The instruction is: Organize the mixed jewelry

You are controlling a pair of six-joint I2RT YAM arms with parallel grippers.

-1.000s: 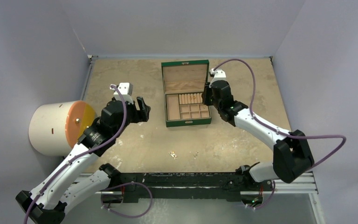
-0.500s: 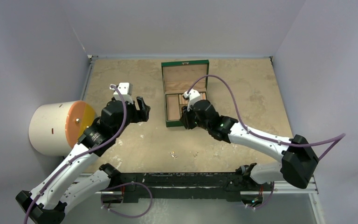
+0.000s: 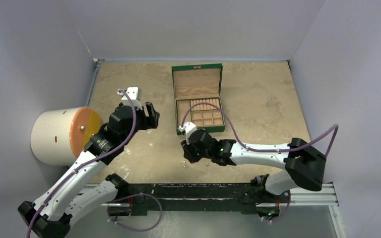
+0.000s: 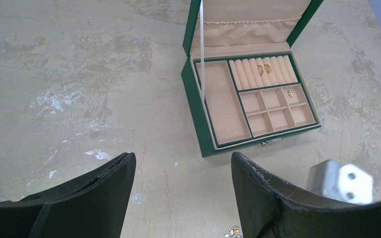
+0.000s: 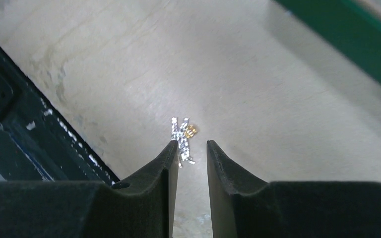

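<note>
Mottled tan table (image 3: 144, 148), green box (image 3: 198, 130) open at 12 o'clock to receive pieces: we see the left gripper (image 3: 151, 115) hang wide and empty at the box's 9 o'clock, clear of the work, while the right gripper (image 5: 192, 145), jaws narrowly parted around nothing, lines up on a glittery cluster (image 5: 181, 139) at 6 o'clock. Whether the gold bit (image 5: 192, 130) touching it is attached, we cannot tell.
</note>
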